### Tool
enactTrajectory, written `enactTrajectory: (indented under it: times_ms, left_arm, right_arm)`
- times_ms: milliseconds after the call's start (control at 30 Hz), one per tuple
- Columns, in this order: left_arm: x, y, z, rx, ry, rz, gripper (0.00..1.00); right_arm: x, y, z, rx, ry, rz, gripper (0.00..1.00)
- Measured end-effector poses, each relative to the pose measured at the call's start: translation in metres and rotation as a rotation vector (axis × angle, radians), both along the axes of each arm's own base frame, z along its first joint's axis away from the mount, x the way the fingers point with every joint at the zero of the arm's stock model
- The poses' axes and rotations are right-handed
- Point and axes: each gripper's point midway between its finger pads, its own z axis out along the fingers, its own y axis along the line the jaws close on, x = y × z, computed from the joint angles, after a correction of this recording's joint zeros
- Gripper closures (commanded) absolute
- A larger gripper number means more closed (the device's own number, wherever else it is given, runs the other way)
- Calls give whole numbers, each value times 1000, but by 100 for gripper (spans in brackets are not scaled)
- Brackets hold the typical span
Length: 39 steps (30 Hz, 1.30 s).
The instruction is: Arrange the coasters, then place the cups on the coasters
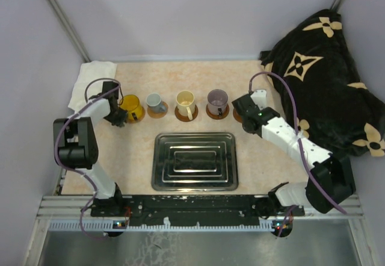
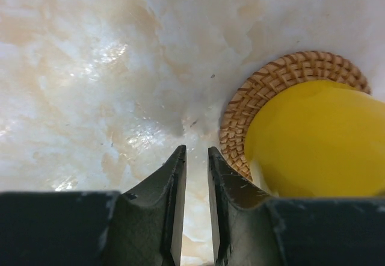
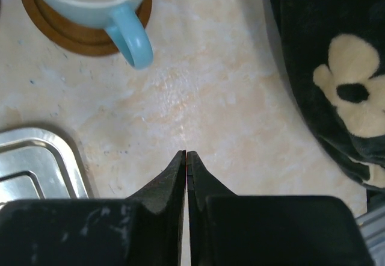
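Left end effector (image 2: 195,151), slightly parted and empty, sits beside the yellow mug (image 2: 313,139) on its woven round coaster (image 2: 264,88); right end effector (image 3: 186,154), pressed together, hangs clear of the light-blue mug (image 3: 90,8).

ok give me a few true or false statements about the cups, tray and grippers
1. The yellow cup stands on a woven coaster. True.
2. The steel tray holds two cups. False: no cup is in it.
3. The right gripper is shut on nothing. True.
4. The light blue cup lies on its side. False: it stands upright on a brown coaster.
5. The left gripper grips the yellow cup. False: its fingers are slightly apart, empty, beside the cup.
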Motion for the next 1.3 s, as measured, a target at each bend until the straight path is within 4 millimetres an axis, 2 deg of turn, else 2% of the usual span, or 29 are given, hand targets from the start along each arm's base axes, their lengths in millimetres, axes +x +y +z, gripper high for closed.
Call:
enactTrajectory:
  times_ms: [133,233,500,600,667,833,867,900,933,1100,1300]
  left_arm:
    - [1,7,25,41,-59,14,71]
    - [1,12,44,64,-102,23,70]
    - [-4,18,77,98,-170,38,68]
    - [-4,20,94,119,-215,27,62]
    - [-3,22,106,135,-252,10,57]
    - [8,27,135,187,-361,-29,25]
    - [11,28,139,200,-377,-37,17]
    - [13,29,141,209,-390,-41,7]
    - [15,30,143,219,-400,-45,1]
    - [20,44,149,260,-419,-25,0]
    - [12,89,151,298,-412,91,0]
  right_arm:
    - [-17,-4,-16,-11,56,11,95]
    - [-19,-4,-19,-12,67,15,93]
    - [0,3,-12,39,-5,13,90]
    - [16,-2,-5,77,-44,-14,79]
    - [31,-13,5,98,-89,-50,70]
    - [73,-53,41,140,-226,-148,34]
    - [80,-61,46,152,-247,-170,24]
    - [87,-70,50,166,-262,-190,10]
    - [94,-80,53,180,-280,-217,2]
    - [111,-122,55,201,-296,-314,1]
    - [115,-140,61,253,-311,-338,1]
